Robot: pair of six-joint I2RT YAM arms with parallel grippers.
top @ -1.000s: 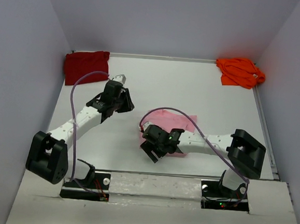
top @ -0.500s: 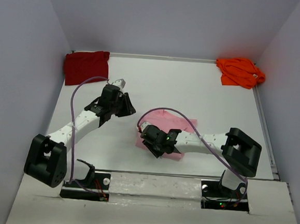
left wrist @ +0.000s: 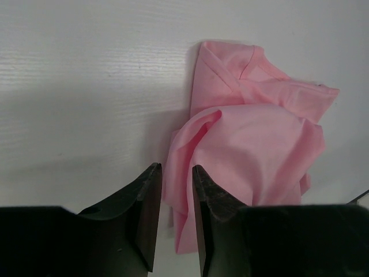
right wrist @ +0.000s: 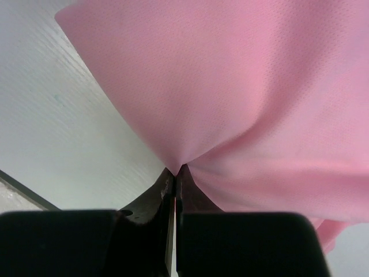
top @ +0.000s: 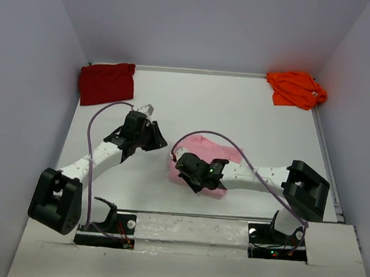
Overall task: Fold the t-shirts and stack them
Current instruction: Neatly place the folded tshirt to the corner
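Observation:
The light pink t-shirt [top: 205, 146] lies bunched near the table's middle. My right gripper [top: 181, 166] is shut on its near-left part, and the cloth [right wrist: 242, 86] rises in a peak from the closed tips of the right gripper [right wrist: 174, 171]. My left gripper [top: 156, 136] hovers just left of the shirt, its jaws a narrow gap apart and holding nothing. In the left wrist view the pink t-shirt [left wrist: 259, 138] shows past the left gripper [left wrist: 176, 170]. The dark red t-shirt [top: 106, 83] lies at the back left. The orange t-shirt [top: 296, 88] sits crumpled at the back right.
Grey walls close the white table [top: 201, 101] on three sides. A purple cable [top: 97, 115] loops over each arm. Both arm bases stand at the near edge.
The right gripper has gone from wide open to shut on the pink shirt's edge, bunching it up. The left gripper has drifted nearer and toward the shirt.

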